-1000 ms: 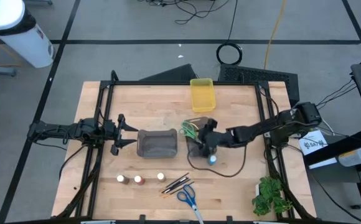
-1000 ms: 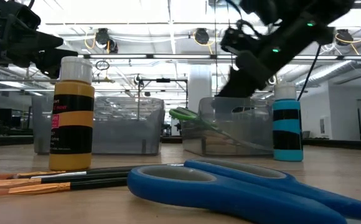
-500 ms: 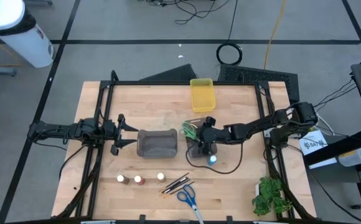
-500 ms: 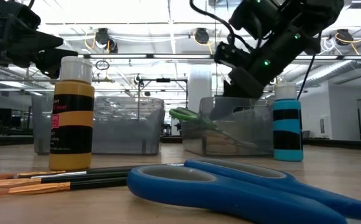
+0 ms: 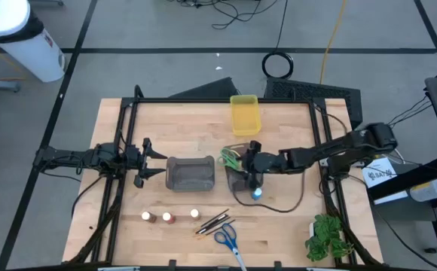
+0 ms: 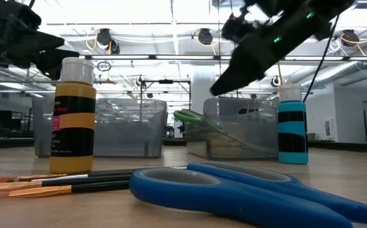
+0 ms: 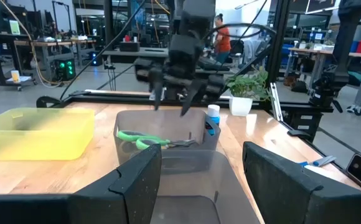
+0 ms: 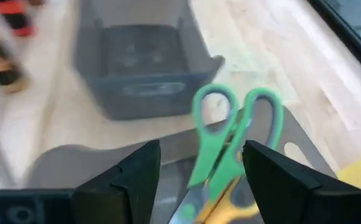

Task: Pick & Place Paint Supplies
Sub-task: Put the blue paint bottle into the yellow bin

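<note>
My right gripper (image 5: 252, 164) hovers open over a small clear grey bin (image 8: 137, 62) that holds the green-handled scissors (image 8: 230, 134) and yellow-handled scissors (image 8: 229, 202); its fingers hold nothing. A blue pot (image 5: 257, 193) stands upright on the table just near of that bin. Three small pots (image 5: 169, 217) stand in a row near the front edge, with thin brushes (image 5: 212, 221) and blue scissors (image 5: 226, 239) lying flat beside them. My left gripper (image 5: 147, 159) waits open at the table's left, beside a second grey bin (image 5: 190, 173).
A yellow bin (image 5: 245, 114) sits at the far edge, and a leafy plant sprig (image 5: 328, 235) lies at the near right corner. A dark cable (image 5: 279, 207) loops on the table near the blue pot. Bare wood lies between the left bin and the row of pots.
My right gripper has risen a little above the bin with the scissors and tipped, staying open. The cable loop on the table has shifted with the arm. The blue pot and the scissors have stayed in place.
</note>
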`<action>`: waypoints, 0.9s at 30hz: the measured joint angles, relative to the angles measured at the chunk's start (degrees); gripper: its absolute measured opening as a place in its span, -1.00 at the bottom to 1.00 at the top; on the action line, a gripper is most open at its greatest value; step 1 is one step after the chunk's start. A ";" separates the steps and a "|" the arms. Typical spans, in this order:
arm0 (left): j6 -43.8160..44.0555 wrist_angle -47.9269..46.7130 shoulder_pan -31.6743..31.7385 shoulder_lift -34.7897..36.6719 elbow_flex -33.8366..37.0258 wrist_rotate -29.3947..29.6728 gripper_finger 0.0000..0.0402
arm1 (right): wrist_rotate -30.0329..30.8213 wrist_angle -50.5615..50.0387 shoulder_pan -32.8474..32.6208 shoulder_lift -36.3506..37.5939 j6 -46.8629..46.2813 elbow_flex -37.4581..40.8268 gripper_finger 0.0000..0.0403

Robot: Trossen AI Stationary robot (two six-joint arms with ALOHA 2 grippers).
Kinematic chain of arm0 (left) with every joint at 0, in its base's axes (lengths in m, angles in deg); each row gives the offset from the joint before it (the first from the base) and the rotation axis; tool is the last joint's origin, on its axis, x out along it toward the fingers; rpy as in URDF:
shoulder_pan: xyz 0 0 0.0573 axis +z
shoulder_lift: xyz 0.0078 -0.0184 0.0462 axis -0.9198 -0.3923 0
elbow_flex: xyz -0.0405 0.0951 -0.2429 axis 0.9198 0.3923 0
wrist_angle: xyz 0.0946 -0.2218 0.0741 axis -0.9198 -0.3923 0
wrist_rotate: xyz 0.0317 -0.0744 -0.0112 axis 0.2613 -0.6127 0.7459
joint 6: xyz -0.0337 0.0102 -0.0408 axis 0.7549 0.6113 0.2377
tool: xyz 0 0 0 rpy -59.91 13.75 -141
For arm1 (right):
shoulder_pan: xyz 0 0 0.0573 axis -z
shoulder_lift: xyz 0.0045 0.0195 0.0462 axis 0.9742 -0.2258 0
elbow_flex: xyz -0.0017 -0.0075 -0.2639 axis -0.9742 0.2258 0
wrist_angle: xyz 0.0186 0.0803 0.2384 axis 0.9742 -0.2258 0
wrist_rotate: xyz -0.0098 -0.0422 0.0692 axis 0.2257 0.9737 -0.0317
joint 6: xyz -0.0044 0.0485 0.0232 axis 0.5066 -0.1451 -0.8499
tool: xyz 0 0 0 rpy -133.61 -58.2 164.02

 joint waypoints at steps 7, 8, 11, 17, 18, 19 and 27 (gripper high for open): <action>0.02 0.07 0.02 0.00 0.02 -0.04 0.18 | -6.82 -8.33 -10.05 10.74 1.42 -0.13 0.05; 0.00 0.04 0.02 0.00 0.02 -0.04 0.18 | -6.40 -10.98 -12.08 12.30 1.34 -0.11 0.05; 0.00 0.07 0.00 0.00 0.02 -0.02 0.18 | -1.78 -15.57 -17.62 15.13 -1.55 -0.13 0.05; 0.01 -0.07 0.00 -0.01 0.01 -0.02 0.18 | 7.23 -16.96 -24.49 15.03 -6.62 3.57 0.05; 0.00 -0.05 0.00 -0.02 0.02 -0.02 0.18 | 8.00 -15.82 -24.65 14.36 -7.03 4.31 0.05; 0.00 0.13 0.00 -0.02 0.02 -0.02 0.18 | 8.43 -14.58 -24.63 13.65 -7.10 5.21 0.05; 0.00 0.05 0.01 -0.01 0.02 0.01 0.18 | 8.50 -6.29 -22.90 9.40 -6.94 10.04 0.05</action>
